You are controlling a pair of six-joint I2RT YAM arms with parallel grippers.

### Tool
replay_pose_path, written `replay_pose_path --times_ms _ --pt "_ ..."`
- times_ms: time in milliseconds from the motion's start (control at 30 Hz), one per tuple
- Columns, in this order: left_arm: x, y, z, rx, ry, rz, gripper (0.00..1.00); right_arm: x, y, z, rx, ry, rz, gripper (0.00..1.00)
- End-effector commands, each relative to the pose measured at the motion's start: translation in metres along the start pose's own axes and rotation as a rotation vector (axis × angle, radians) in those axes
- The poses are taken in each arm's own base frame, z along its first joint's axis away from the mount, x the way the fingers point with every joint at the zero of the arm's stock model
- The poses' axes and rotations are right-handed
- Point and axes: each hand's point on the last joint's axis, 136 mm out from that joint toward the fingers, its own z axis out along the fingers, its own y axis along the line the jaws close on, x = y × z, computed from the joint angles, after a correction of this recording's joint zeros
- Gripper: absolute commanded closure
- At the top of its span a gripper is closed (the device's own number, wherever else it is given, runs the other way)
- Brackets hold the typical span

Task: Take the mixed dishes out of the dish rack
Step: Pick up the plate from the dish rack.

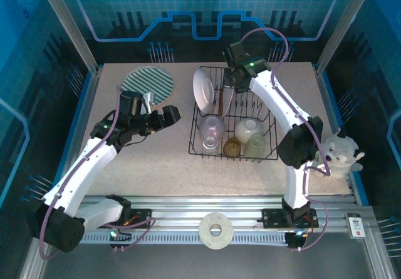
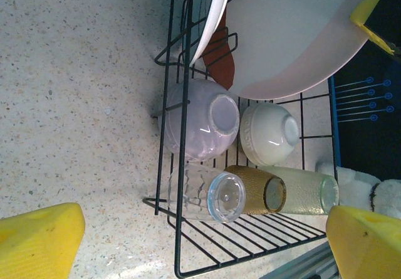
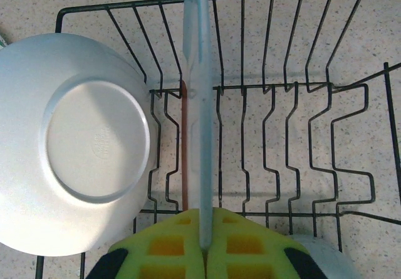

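**Dish rack [image 1: 233,123]: right arm has a plate by the rim, left arm empty**

From above, the black wire rack sits mid-table with most of the mixed dishes in it. A white plate [image 1: 203,87] leans at its far left corner. Just beside it the red-rimmed plate [image 1: 220,103] stands on edge between the tines, so its rim is up where fingers can reach it. The right gripper [image 1: 229,83] is down on that rim from the far side. The lilac cup [image 1: 212,127], cream cup [image 1: 249,128], amber cup [image 1: 232,146] and pale yellow-green cup [image 1: 255,146] crowd the near end. The green-striped plate [image 1: 148,86] lies flat on the table, well apart from the rack; I'd say it is already unloaded. The left gripper [image 1: 170,116] hovers just beside the rack's left wall.

From the left wrist, its yellow fingers [image 2: 39,240] are spread wide with nothing between them. They face the cups, which lie tipped on the wires. A clear glass [image 2: 207,194] lies against the amber cup.

From the right wrist, the pads [image 3: 160,244] are pinched narrow on the plate's thin edge. My guess is that this edge-on hold is meant for a straight lift out of the tines. The white plate shows its underside just to the left.
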Motion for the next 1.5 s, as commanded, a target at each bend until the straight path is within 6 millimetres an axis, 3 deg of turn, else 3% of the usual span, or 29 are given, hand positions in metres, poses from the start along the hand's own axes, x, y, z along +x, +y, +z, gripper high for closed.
replay_pose_path --times_ms 0,267,533,767,933,1133,1333,1467 --pt "0.001 -0.001 0.0 0.023 0.007 0.003 0.01 -0.036 -0.005 -0.055 -0.022 -0.151 0.03 1.0" --pt "0.001 -0.003 0.0 0.028 0.012 0.003 0.01 -0.046 -0.018 -0.073 0.018 -0.207 0.033 1.0" --pt "0.0 -0.008 0.004 0.049 0.033 0.01 0.01 -0.058 -0.028 -0.112 -0.01 -0.281 0.038 1.0" --pt "-0.003 -0.018 0.009 0.091 0.054 0.013 0.01 -0.053 -0.048 -0.148 -0.07 -0.33 0.069 1.0" --pt "-0.002 -0.033 0.014 0.175 0.088 0.017 0.01 -0.037 -0.053 -0.171 -0.301 -0.316 0.127 1.0" --pt "0.0 -0.06 0.021 0.336 0.143 0.009 0.01 -0.006 -0.052 -0.181 -0.652 -0.133 0.262 1.0" --pt "0.0 -0.085 0.029 0.484 0.195 -0.018 0.01 0.019 -0.049 -0.194 -0.844 -0.043 0.333 1.0" --pt "0.003 -0.086 0.039 0.477 0.218 -0.027 0.01 0.032 -0.044 -0.199 -0.948 0.004 0.371 1.0"
